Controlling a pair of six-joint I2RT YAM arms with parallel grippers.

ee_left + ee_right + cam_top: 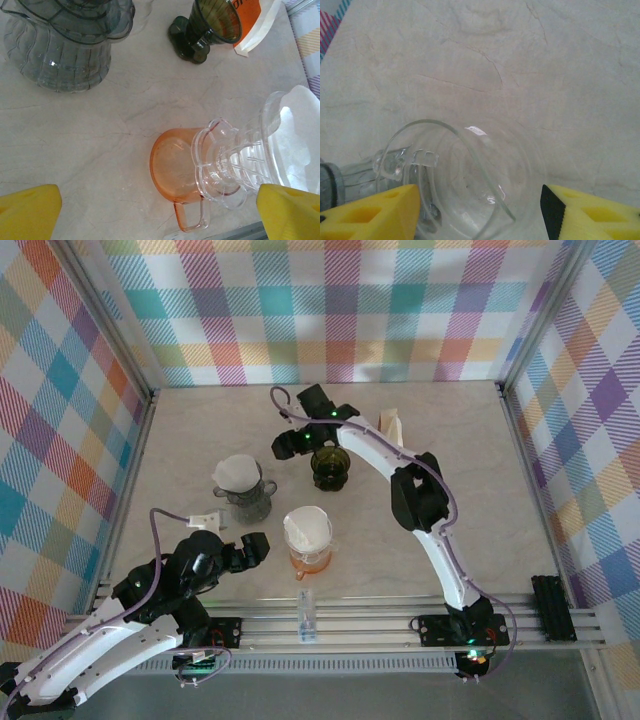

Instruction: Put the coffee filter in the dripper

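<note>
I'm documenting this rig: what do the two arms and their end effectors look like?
The left arm and right arm have white links, black joints and a lilac cable along them. The left end effector and right end effector are black with blocky yellow fingers.

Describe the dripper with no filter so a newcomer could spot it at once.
On the pale table, three drippers stand in a triangle. The dark green dripper is the farthest back. Unlike the grey dripper and the orange-based dripper, its cone holds no white filter.
</note>
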